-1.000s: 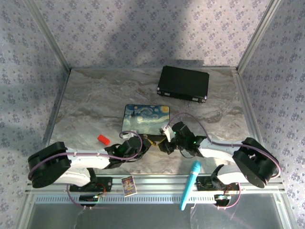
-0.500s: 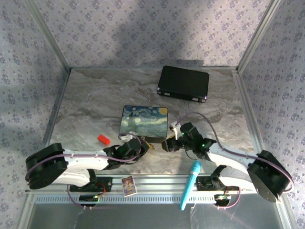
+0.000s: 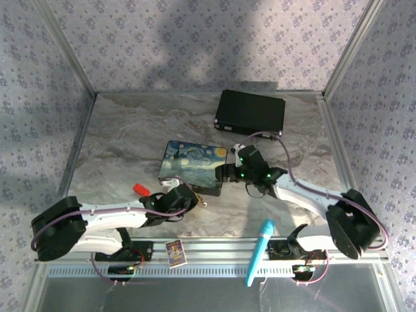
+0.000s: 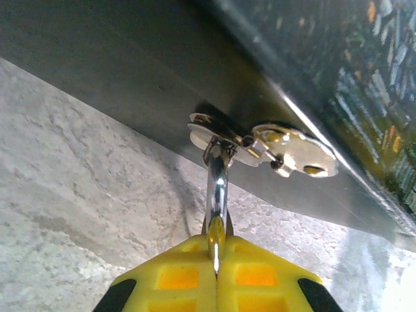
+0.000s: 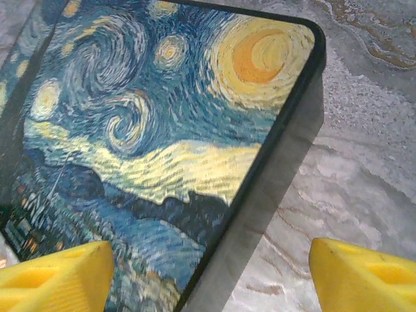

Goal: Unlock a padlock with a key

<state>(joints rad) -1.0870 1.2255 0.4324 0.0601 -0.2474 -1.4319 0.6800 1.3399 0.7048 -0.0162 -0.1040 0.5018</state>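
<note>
My left gripper point(image 4: 218, 246) is shut on the tiny padlock point(image 4: 217, 233), of which just a brass-gold sliver shows between the yellow fingertips. A thin silver piece point(image 4: 217, 185) rises from it to a silver latch with two round plates point(image 4: 296, 153), fixed on the painted tin's dark side. I cannot tell whether that piece is a key or the shackle. In the top view the left gripper point(image 3: 197, 200) sits at the tin's near right corner. My right gripper point(image 5: 208, 279) is open with nothing in it, hovering over the tin's point(image 5: 162, 117) right edge.
The painted tin point(image 3: 192, 166) lies mid-table. A black case point(image 3: 250, 114) sits at the back right and a small red block point(image 3: 140, 189) at the left. A turquoise marker point(image 3: 260, 250) and a small card point(image 3: 175, 252) rest at the near rail.
The right gripper has opened and drawn away from the left gripper, back over the tin's right edge. The tin has shifted slightly left. The left gripper stays shut.
</note>
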